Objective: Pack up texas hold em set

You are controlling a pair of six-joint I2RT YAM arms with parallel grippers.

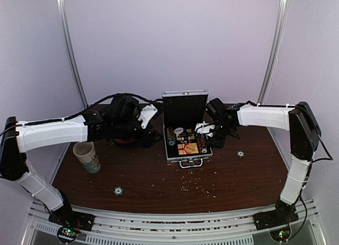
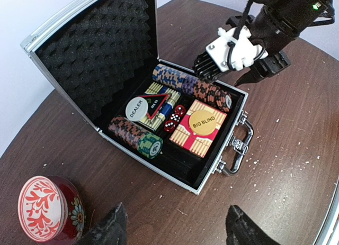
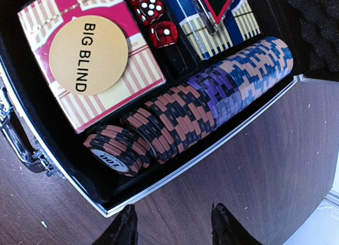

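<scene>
The case [image 1: 184,110] stands open on the tabletop [image 1: 159,176]. Its lid stands straight up at the back of the case like a wall, so no way in from behind. From above and from the front of the case, the way in is open. The right claw [image 2: 233,78] hangs over the right edge of the case and fills that side. The left claw [image 2: 175,232] hangs left of the case, fingers apart. The bowl [image 2: 45,208] sits near the case's left side, and the paper cup [image 1: 87,156] stands farther left. In front of the case there is wide room, with only crumbs and a small chip [image 1: 118,191].
</scene>
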